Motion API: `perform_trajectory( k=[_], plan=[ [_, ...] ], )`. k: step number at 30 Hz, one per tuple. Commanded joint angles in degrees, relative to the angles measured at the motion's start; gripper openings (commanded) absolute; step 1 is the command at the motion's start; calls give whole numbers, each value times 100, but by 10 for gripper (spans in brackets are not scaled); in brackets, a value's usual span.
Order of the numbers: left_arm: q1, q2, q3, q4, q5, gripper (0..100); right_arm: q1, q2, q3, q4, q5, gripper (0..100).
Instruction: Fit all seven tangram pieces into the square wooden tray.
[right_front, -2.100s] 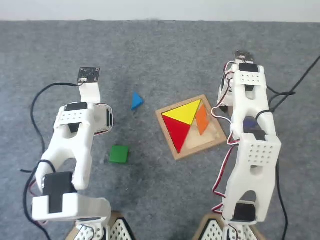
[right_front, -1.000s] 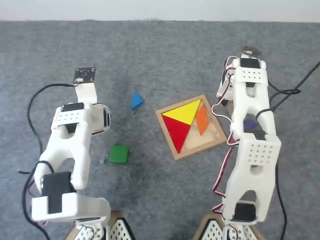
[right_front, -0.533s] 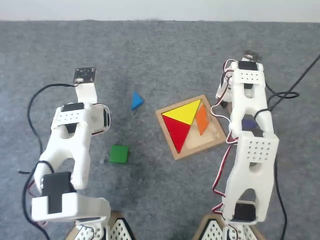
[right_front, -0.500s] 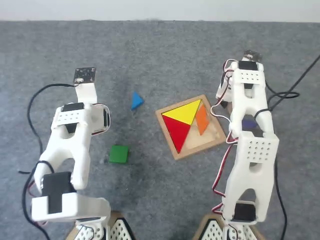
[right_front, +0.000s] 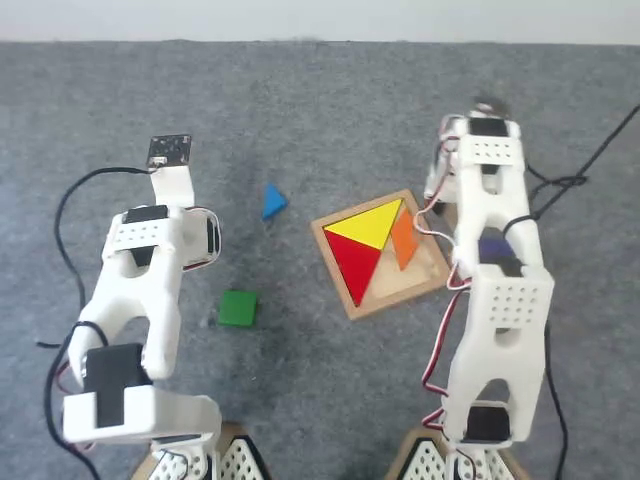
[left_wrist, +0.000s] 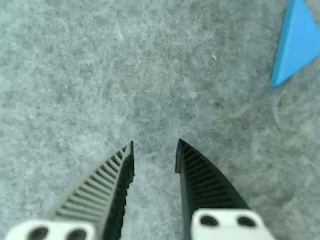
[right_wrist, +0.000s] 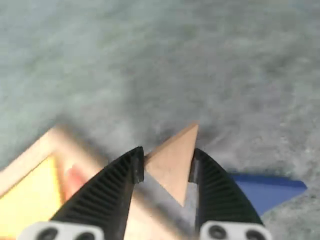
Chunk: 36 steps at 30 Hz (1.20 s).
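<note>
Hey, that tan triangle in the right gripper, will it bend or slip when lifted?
The tan triangle looks rigid, like wood, so bending seems unlikely. The right gripper pinches its slanted edges, so it might twist or slip out.

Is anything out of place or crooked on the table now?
The wooden tray sits askew on the grey mat, only partly filled. The blue triangle and the green square lie loose on the mat, apart from it. The right gripper holds a tan triangle. Nothing looks damaged.

The tabletop (right_front: 300, 100) is mottled grey. The tray (right_front: 428, 262) is pale wood, holding a yellow triangle (right_front: 368, 228), a red triangle (right_front: 354, 262) and an orange piece (right_front: 403, 238). Elsewhere: blue triangle (right_front: 272, 202), green square (right_front: 237, 308), tan triangle (right_wrist: 172, 162).
</note>
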<state>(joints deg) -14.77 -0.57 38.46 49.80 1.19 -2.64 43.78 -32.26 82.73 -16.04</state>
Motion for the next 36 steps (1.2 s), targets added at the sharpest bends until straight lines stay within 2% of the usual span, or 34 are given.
perform_trajectory(
  k=[1, 4, 10, 12, 16, 23, 31, 36],
  plan=[
    [-35, -299, -22, -70, 26, 130, -558, -1015, -264, 549, 659, 108],
    [-35, -299, -13, -70, 26, 130, -848, -1305, -237, 840, 949, 107],
    [-26, -290, 40, -88, 26, 130, -1508, -1525, 26, 1508, 2207, 107],
    [-26, -290, 75, -97, 26, 130, -1648, -1640, 360, 1560, 2295, 107],
    [-26, -290, 101, -105, 26, 130, -1947, -2255, 1415, 1182, 2286, 107],
    [-26, -290, 101, -97, 26, 130, -2413, -3530, 3473, -330, 1952, 107],
    [-26, -290, 101, -70, 26, 130, -2387, -2818, 3596, -963, 1512, 108],
    [-26, -290, 110, -70, 26, 130, -2220, -2527, 3411, -963, 1169, 110]
  ],
)
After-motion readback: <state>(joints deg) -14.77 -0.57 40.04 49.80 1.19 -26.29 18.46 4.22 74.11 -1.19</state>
